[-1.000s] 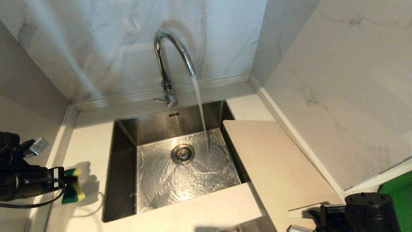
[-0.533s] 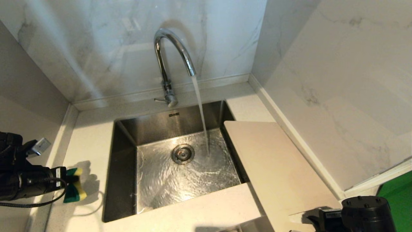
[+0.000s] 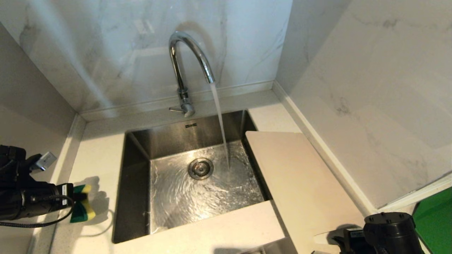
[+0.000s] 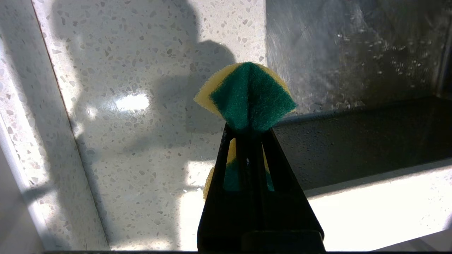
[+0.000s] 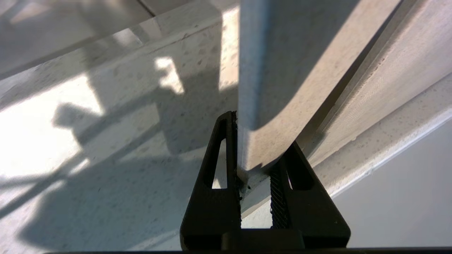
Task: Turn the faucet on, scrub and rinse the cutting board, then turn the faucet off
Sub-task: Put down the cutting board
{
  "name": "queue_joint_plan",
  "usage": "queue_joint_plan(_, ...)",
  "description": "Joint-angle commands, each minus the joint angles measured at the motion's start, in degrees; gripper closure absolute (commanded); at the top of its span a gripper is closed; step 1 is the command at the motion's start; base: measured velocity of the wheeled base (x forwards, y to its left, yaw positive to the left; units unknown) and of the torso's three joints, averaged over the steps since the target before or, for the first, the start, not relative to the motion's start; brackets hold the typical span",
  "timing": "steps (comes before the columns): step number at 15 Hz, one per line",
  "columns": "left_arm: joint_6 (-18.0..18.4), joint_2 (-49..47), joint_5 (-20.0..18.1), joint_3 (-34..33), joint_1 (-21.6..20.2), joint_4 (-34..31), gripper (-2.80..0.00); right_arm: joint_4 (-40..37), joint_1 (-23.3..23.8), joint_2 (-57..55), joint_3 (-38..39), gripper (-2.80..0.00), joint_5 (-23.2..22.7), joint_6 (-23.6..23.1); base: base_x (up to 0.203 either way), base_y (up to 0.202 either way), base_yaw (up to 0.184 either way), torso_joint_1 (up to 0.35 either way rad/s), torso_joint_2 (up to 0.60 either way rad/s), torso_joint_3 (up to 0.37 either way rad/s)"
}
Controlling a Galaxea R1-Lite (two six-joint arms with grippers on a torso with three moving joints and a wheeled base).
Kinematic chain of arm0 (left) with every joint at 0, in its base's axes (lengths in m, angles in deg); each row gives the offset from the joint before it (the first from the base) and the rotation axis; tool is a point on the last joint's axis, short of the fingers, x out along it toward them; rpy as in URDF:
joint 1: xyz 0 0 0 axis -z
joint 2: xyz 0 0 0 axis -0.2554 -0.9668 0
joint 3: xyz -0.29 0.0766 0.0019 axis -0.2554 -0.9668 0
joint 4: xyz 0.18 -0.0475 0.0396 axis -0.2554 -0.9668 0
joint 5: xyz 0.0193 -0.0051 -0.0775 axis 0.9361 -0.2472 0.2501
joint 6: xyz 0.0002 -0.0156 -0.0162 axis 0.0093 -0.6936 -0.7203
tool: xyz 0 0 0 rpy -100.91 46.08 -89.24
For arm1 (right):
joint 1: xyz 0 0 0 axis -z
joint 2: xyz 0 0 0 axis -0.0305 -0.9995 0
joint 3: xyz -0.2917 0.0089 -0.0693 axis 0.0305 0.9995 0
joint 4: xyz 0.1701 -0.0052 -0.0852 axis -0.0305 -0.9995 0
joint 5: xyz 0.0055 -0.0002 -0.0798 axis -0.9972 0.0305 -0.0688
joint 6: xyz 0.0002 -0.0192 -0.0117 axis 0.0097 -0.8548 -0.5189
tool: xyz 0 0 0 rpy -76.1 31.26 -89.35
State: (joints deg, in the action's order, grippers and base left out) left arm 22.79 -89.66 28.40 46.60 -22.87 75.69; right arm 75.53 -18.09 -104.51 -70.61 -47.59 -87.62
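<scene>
Now the right gripper (image 5: pixel 254 165), its fingers clamped on the pale beige rectangular cutting board (image 3: pixel 300 176) lying on the desk right of the sink, should lower it steadily and let go, beside the running tall chrome gooseneck faucet (image 3: pixel 187 67); the left gripper (image 4: pixel 249 132) pinches a green-and-yellow sponge (image 4: pixel 247 95).

Bright, hard light, seemingly from above. Sharp dark shadows across the speckled countertop (image 4: pixel 141 116) in both wrist views; blown-out glare patches there. Glinting highlights on the faucet (image 3: pixel 187 60) and the wet sink (image 3: pixel 136 183). Soft focus on near black fingers (image 5: pixel 226 197).

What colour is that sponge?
The sponge is green over yellow, clearest in the left wrist view.
</scene>
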Motion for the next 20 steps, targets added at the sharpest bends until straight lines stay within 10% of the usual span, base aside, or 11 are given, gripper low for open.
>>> queue_joint_plan(1,-0.1,-0.1,-0.1,0.0,0.0,0.1,0.00,3.0,-0.1,-4.1,-0.1,0.00,0.1,-0.5,0.000,0.000,0.000,0.000,0.00,0.000)
queue_joint_plan(20,-0.1,-1.2,-0.1,0.0,0.0,0.9,0.00,11.9,-1.7,-11.2,1.0,0.00,1.8,-0.9,0.000,0.000,0.000,0.000,0.00,0.000)
